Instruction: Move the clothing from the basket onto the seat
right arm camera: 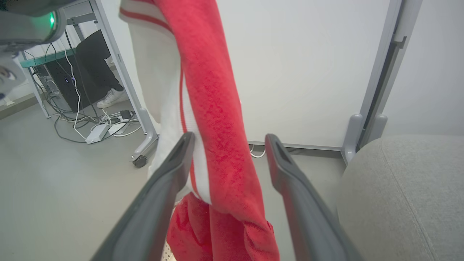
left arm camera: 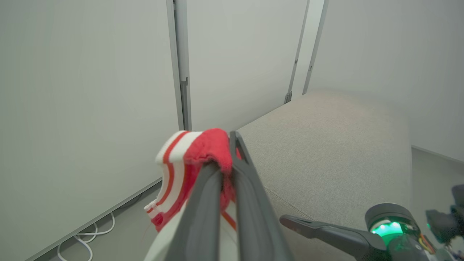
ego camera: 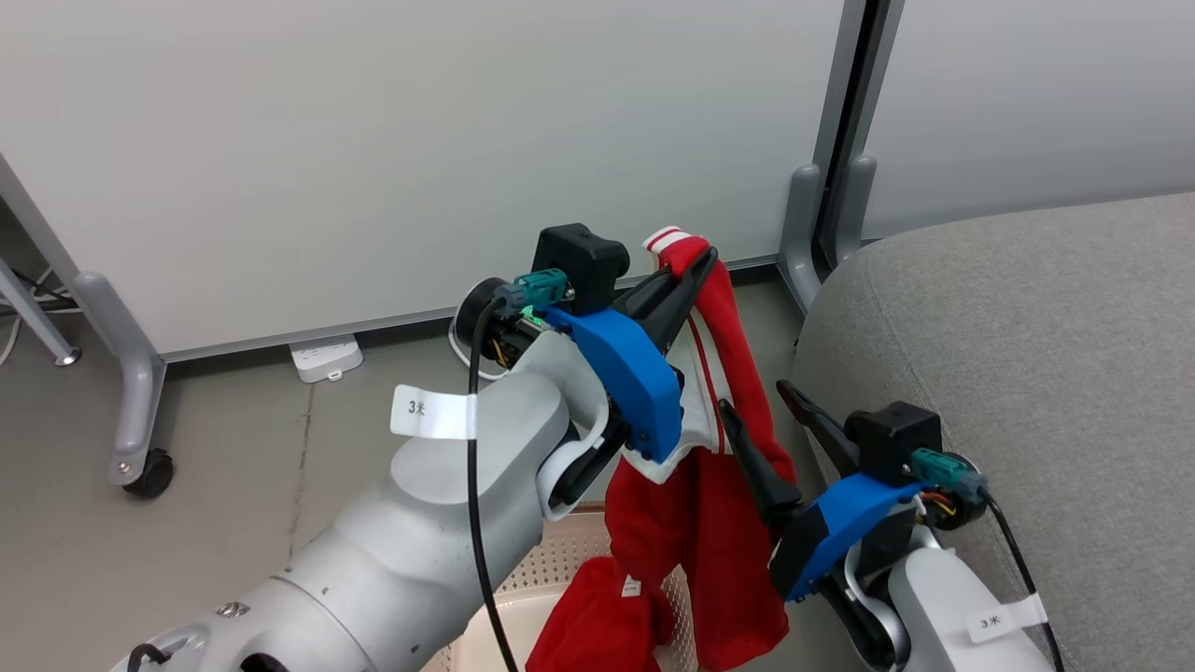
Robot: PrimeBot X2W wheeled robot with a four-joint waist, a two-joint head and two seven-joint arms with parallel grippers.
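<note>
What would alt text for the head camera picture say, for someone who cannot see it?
The left end effector is shut on a red garment with white stripes, holding it up so it hangs down toward the cream laundry basket below. The right end effector, open, sits beside the hanging cloth, next to a grey sofa cushion.

basket [ego camera: 568, 553] mostly behind clothing [ego camera: 714, 523]

Glossy silver-grey forearms [ego camera: 411, 560], blue wrist housings [ego camera: 635, 373], black camera boxes [ego camera: 579, 257], teal connectors [ego camera: 540, 285], black cables [ego camera: 472, 485], white tags [ego camera: 432, 413] marked "3", long dark fingers [right arm camera: 159, 195], green status light [left arm camera: 386, 229], screw heads [ego camera: 231, 609] on elbow shell.
</note>
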